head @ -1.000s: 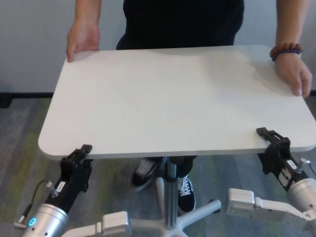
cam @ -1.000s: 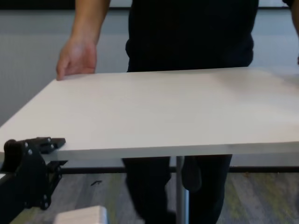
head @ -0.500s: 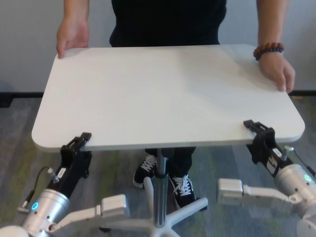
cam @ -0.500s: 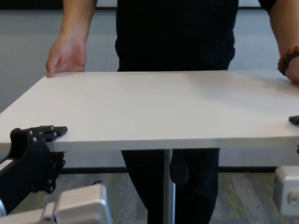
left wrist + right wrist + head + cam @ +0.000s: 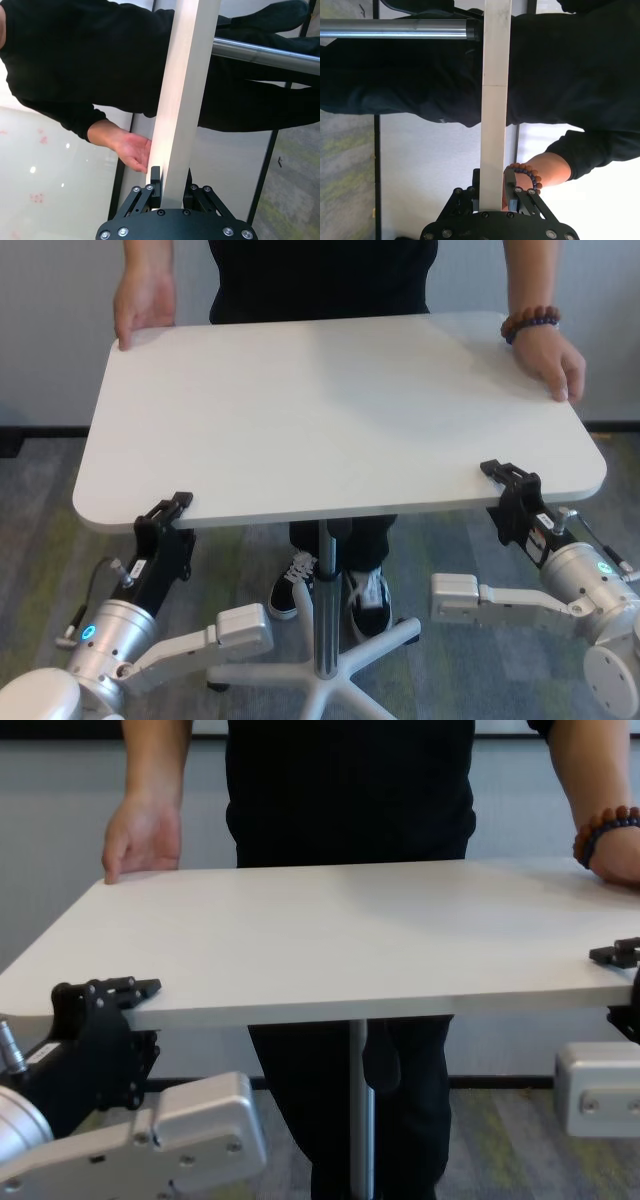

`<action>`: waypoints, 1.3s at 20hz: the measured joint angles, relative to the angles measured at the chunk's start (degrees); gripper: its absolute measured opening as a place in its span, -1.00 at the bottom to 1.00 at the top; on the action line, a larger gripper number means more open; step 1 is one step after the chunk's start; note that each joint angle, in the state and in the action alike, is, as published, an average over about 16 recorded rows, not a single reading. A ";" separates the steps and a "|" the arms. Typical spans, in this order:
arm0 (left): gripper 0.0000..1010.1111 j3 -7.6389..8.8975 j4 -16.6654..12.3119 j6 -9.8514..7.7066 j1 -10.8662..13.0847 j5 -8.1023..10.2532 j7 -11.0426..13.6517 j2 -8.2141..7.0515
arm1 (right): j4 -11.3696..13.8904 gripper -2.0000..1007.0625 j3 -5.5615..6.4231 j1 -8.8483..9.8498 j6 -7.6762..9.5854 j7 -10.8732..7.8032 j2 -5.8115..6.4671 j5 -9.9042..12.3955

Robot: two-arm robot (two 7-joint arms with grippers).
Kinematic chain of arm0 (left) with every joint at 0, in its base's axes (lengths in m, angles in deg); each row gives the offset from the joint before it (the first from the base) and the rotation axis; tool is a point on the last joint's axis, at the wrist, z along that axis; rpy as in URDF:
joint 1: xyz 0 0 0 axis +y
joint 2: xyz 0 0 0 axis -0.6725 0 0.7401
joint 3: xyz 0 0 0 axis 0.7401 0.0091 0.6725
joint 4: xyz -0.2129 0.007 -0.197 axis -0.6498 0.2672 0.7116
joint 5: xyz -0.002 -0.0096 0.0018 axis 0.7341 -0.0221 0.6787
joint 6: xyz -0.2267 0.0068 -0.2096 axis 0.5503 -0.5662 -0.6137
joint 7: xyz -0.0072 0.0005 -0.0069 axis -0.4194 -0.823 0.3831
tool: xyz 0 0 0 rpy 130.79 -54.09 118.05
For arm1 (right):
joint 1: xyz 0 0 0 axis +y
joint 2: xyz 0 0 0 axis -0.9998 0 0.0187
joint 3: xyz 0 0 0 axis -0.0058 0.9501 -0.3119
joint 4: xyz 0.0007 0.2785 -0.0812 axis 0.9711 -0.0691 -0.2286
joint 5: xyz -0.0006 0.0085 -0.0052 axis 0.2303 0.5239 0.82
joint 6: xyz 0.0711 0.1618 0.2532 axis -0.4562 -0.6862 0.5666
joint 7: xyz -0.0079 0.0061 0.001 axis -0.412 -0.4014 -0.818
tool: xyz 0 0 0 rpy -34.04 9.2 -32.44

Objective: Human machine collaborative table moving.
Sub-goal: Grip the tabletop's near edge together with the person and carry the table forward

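The white table (image 5: 330,410) (image 5: 330,935) stands on a slim metal pole (image 5: 324,600). At its near left edge my left gripper (image 5: 170,515) (image 5: 110,1000) (image 5: 170,182) is shut on the tabletop. My right gripper (image 5: 505,485) (image 5: 622,970) (image 5: 492,187) is shut on the near right edge. Both wrist views show the thin white edge (image 5: 180,100) (image 5: 495,100) running between the fingers. Across the table stands the human (image 5: 320,280) in a black shirt, with one hand (image 5: 140,305) on the far left corner. The braceleted hand (image 5: 545,360) rests on the right edge.
Under the table sits a white star base (image 5: 330,680) on grey-green carpet (image 5: 40,500). The person's black sneakers (image 5: 370,595) stand by the pole. A pale wall (image 5: 50,330) lies behind.
The table, both clamped grippers and the person have shifted left in the head view. The tabletop's far edge has risen in the picture, and my arms show more fully below.
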 joint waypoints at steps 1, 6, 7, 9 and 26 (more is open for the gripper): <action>-0.51 -0.18 0.51 0.03 -0.48 0.03 -0.06 0.22 | -0.65 -0.49 -0.23 -0.56 -0.16 0.13 -0.13 0.06; -0.50 -1.17 3.13 0.19 -2.79 -0.19 -0.84 1.17 | -3.78 -0.49 -1.28 -2.98 -0.93 1.04 -0.76 0.50; -0.50 -1.37 3.69 0.25 -3.24 -0.25 -1.04 1.35 | -4.34 -0.49 -1.44 -3.36 -1.05 1.25 -0.86 0.59; -0.50 -1.77 4.78 0.38 -4.11 -0.35 -1.44 1.67 | -5.47 -0.49 -1.76 -4.10 -1.30 1.68 -1.07 0.80; -0.50 -5.45 16.76 1.37 -12.55 -1.47 -5.37 4.76 | -15.94 -0.49 -5.24 -10.49 -2.48 5.15 -2.74 0.78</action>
